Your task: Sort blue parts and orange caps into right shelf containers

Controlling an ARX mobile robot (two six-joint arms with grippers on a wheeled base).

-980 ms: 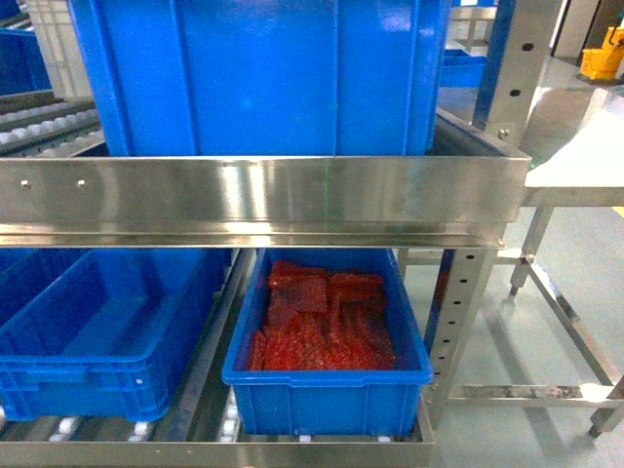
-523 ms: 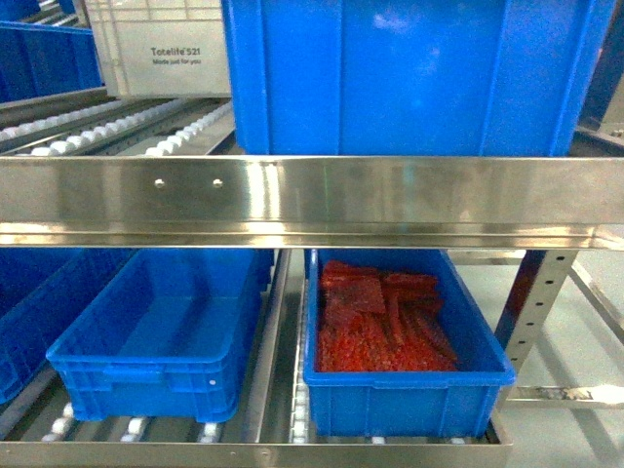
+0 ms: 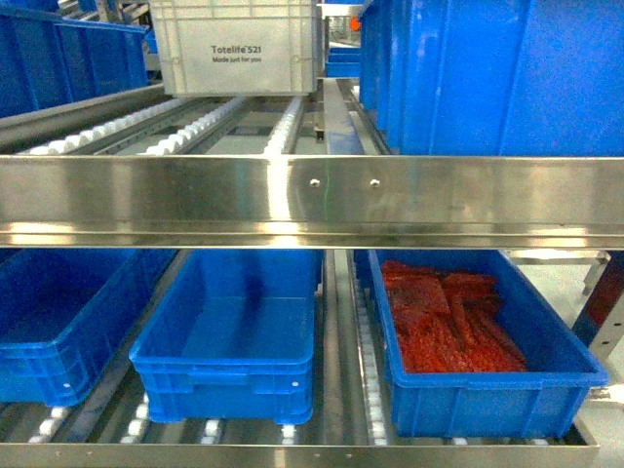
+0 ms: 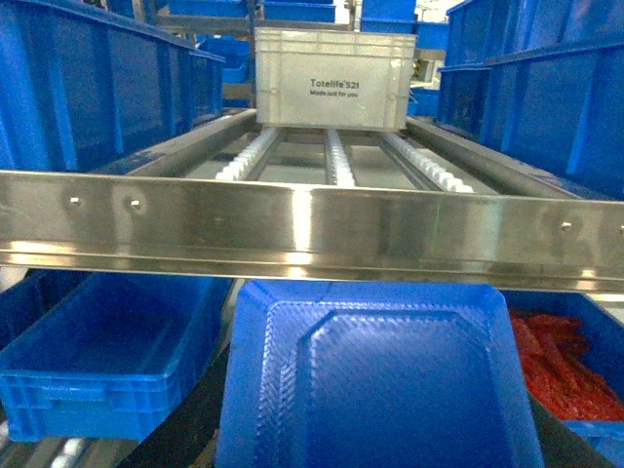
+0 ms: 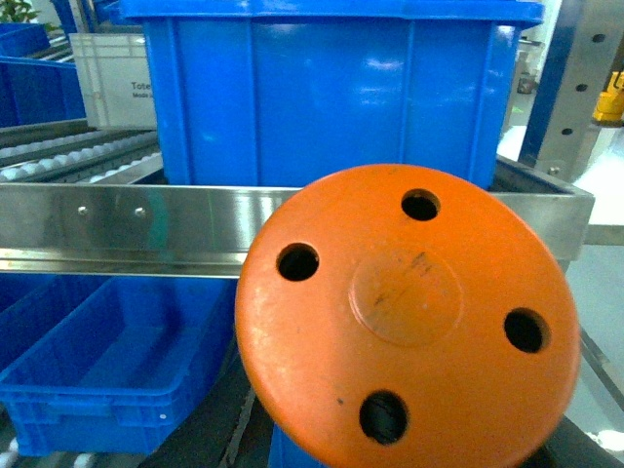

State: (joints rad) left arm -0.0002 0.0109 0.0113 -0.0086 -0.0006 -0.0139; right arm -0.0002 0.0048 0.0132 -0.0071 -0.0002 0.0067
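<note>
Closest to each wrist camera, an orange cap (image 5: pixel 408 317) filled the right view and a blue part (image 4: pixel 378 382) the left; the jaws themselves were hidden, but both pairs were partly closed, most likely on these pieces. Beyond, the steel shelf rail (image 3: pixel 312 200) crossed in front of the right shelf containers (image 3: pixel 226 336). Lifting either piece too high risked clipping that rail.

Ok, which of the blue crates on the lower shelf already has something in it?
The rightmost crate, the one filled with red pieces. The middle crate and the left crate beside it show bare blue floors.
</note>
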